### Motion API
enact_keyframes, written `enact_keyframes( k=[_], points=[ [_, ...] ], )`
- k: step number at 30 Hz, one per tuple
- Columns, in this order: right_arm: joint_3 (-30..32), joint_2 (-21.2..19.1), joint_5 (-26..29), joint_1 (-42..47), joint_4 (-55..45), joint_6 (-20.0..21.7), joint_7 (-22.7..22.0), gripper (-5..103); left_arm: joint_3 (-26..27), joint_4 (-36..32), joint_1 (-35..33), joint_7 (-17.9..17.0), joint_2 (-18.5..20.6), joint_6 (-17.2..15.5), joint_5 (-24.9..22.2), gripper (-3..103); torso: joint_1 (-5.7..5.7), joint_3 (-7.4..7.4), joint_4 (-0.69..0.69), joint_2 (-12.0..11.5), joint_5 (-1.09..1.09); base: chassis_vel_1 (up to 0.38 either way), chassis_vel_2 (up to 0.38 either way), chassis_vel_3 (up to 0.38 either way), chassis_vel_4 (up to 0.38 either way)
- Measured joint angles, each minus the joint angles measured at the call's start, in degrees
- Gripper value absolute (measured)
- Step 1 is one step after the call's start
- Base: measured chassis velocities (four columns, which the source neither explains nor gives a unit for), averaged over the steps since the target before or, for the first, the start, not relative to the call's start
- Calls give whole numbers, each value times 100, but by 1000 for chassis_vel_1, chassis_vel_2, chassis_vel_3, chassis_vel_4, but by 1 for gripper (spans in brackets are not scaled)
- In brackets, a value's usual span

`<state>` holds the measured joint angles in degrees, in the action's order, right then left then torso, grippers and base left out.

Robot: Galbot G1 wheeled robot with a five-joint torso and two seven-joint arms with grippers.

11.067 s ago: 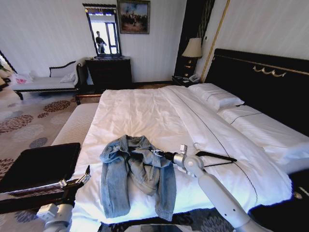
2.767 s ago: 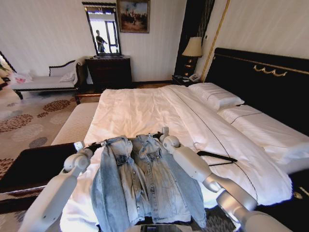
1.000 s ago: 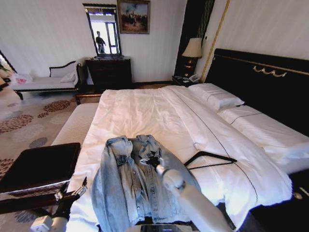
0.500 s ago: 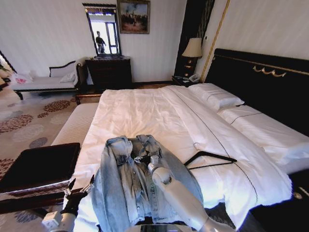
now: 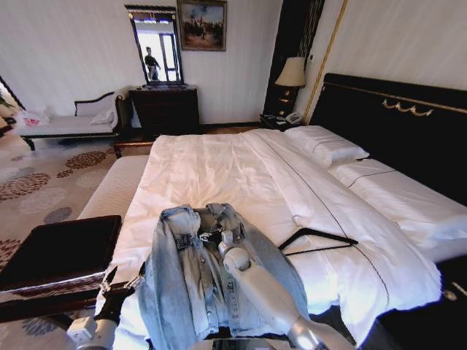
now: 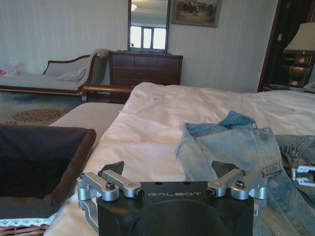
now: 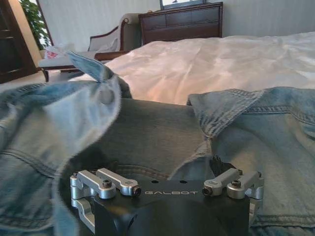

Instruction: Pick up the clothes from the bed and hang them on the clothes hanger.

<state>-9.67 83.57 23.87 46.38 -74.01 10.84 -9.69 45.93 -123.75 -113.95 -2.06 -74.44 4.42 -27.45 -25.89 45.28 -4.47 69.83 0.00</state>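
The light-blue denim clothes (image 5: 191,281) lie spread open, collar up, near the foot of the white bed (image 5: 219,164). My right gripper (image 5: 211,235) hovers low over the collar, open, with denim (image 7: 147,132) beneath it and nothing between its fingers. My left gripper (image 5: 122,279) stands open and empty off the bed's left edge, beside the jacket's sleeve (image 6: 231,147). The black clothes hanger (image 5: 318,240) lies flat on the sheet to the right of the jacket, touched by neither gripper.
A dark basket (image 5: 60,249) sits low at the left, close to my left arm. Pillows (image 5: 326,145) and the black headboard (image 5: 398,117) are at the right. A chaise (image 5: 67,124), a dresser (image 5: 165,106) and a lamp (image 5: 291,73) stand by the far wall.
Earlier both grippers lifted the crumpled jacket, spread it out flat and let go. In the last second my right gripper slid forward over the jacket to its collar; the left sank slightly.
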Motion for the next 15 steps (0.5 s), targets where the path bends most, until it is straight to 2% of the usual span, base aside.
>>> enact_keyframes(
  k=[1, 3, 4, 5, 7, 10, 13, 14, 15],
  points=[
    [17, 19, 1, -22, 64, -11, -13, 99, 9, -6, -2, 0, 0, 0, -6, 100, 0, 0, 0, 0, 0, 0, 0, 0, 0],
    [41, 29, 19, -31, 101, -15, -29, 99, 18, -13, -4, 0, -1, 0, -15, 100, 0, 0, 0, 0, 0, 0, 0, 0, 0],
    [64, 34, 26, -34, 135, -18, -39, 94, 28, -17, -10, -1, -5, 0, -25, 100, 0, 0, 0, 0, 0, 0, 0, 0, 0],
    [78, 35, 18, -34, 156, -24, -41, 94, 32, -17, -15, -1, -9, 0, -28, 100, 0, 0, 0, 0, 0, 0, 0, 0, 0],
    [119, 43, -14, -34, 214, -38, -53, 85, 36, -19, -26, -1, -22, 0, -36, 100, 0, 0, 0, 0, 0, 0, 0, 0, 0],
    [164, 64, -39, -34, 265, -52, -65, 79, 34, -22, -31, -2, -34, 2, -39, 100, 0, 0, 0, 0, 0, 0, 0, 0, 0],
    [175, 70, -41, -34, 275, -57, -69, 79, 32, -27, -31, -2, -38, 2, -40, 100, 0, 0, 0, 0, 0, 0, 0, 0, 0],
    [181, 73, -37, -45, 280, -64, -76, 68, 31, -52, -34, -3, -51, 2, -44, 100, 0, 0, -1, 0, 0, 0, 0, 0, 0],
    [180, 73, -34, -56, 280, -65, -77, 63, 30, -57, -36, -4, -57, 2, -48, 100, 0, 0, -1, 0, 0, 0, 0, 0, 0]
  ],
)
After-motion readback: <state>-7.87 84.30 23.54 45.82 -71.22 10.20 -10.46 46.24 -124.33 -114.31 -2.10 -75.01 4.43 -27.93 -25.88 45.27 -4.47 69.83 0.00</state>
